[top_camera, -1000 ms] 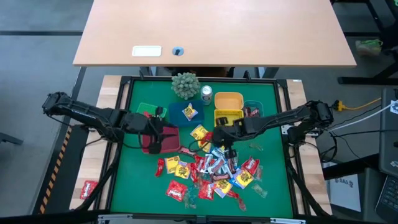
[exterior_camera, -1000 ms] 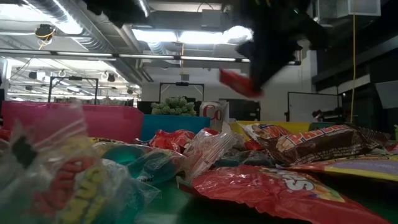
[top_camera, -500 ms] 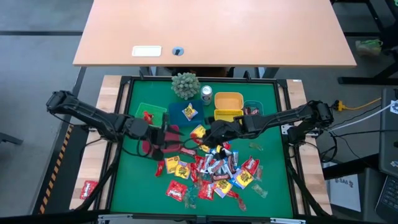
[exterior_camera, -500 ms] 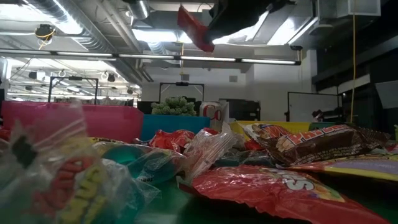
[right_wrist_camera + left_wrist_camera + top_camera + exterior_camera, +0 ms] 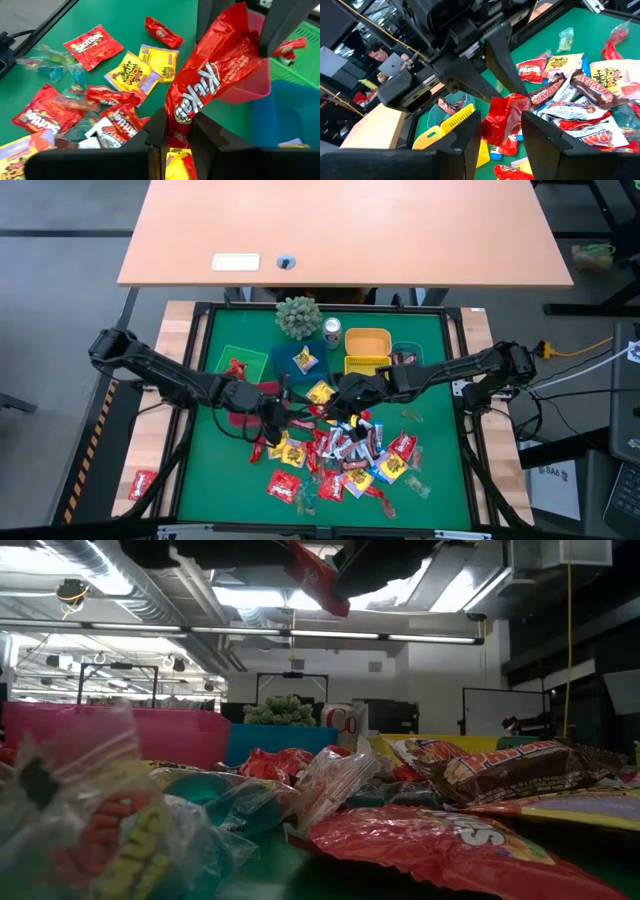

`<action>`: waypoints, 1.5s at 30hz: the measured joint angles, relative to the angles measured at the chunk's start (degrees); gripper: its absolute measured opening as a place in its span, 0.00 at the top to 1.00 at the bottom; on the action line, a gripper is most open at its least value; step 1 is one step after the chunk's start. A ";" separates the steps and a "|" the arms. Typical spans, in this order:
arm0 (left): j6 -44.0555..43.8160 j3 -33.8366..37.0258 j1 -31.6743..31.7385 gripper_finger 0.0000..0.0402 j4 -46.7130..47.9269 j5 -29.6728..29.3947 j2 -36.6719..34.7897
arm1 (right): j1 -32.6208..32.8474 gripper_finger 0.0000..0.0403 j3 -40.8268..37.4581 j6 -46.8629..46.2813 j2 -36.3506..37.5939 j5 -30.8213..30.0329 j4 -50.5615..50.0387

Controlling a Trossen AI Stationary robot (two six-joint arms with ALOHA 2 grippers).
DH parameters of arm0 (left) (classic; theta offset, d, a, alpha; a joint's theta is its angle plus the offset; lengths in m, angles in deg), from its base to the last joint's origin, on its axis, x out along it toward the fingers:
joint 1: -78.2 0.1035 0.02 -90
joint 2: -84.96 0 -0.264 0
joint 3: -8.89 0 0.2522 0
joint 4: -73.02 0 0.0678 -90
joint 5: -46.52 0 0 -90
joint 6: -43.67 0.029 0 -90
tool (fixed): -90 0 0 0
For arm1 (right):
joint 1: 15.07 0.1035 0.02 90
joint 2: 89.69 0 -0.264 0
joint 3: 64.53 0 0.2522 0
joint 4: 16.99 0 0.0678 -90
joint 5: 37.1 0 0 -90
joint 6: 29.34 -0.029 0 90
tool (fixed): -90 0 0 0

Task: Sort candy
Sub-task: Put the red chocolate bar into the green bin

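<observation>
A red KitKat wrapper [image 5: 200, 95] hangs in the air above the mat's middle, between my two grippers. My right gripper [image 5: 180, 135] is shut on one end of it. My left gripper [image 5: 501, 145] is open, with its fingers [image 5: 207, 20] on either side of the wrapper's other end [image 5: 502, 120]. In the low view the wrapper [image 5: 318, 578] shows high above the table. The remaining candy [image 5: 340, 455] lies heaped on the green mat's near half, with red, yellow and blue-and-white wrappers mixed. My right gripper pinches the KitKat wrapper's end [image 5: 182, 125] between its two fingers and lies along its length. The wrapper is lifted clear of the table and sticks out ahead of the fingers toward my left gripper. My left gripper flanks the other end; whether it touches the wrapper I cannot tell.
Small bins stand on the mat's far half: green [image 5: 240, 363], blue [image 5: 300, 360], yellow [image 5: 368, 348], teal [image 5: 407, 358], and a pink one [image 5: 243, 410] under my left arm. A spiky plant [image 5: 297, 317] and a can [image 5: 332, 330] stand by the far edge. One candy [image 5: 143, 483] lies off the mat, left.
My right gripper has risen with the red wrapper and carried it a little toward the table's left. My left gripper has moved from above the pink bin toward the table's right, up to the wrapper, so its fingers now stand around the free end.
</observation>
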 joint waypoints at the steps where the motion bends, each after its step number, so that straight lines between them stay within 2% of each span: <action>1: -0.19 0.00 0.01 0.68 -0.48 -0.03 0.53 | 0.02 0.85 -0.03 -0.39 -0.02 0.05 -0.14; 11: -0.35 -0.04 0.03 0.69 -1.72 -0.17 1.92 | 0.02 0.85 -0.03 -0.84 -0.04 0.14 -0.05; 23: -0.45 -0.04 0.01 0.91 -1.31 0.15 1.92 | 0.04 0.85 -0.03 -0.84 -0.04 -0.65 -0.52; 33: -0.60 -0.04 0.01 0.92 -1.32 0.13 1.92 | 0.04 0.84 -0.03 -0.91 -0.04 -1.01 -0.69; 45: -7.89 -0.04 0.01 0.93 -0.93 0.13 1.95 | -0.02 0.54 -0.03 -1.01 0.10 -1.63 -0.88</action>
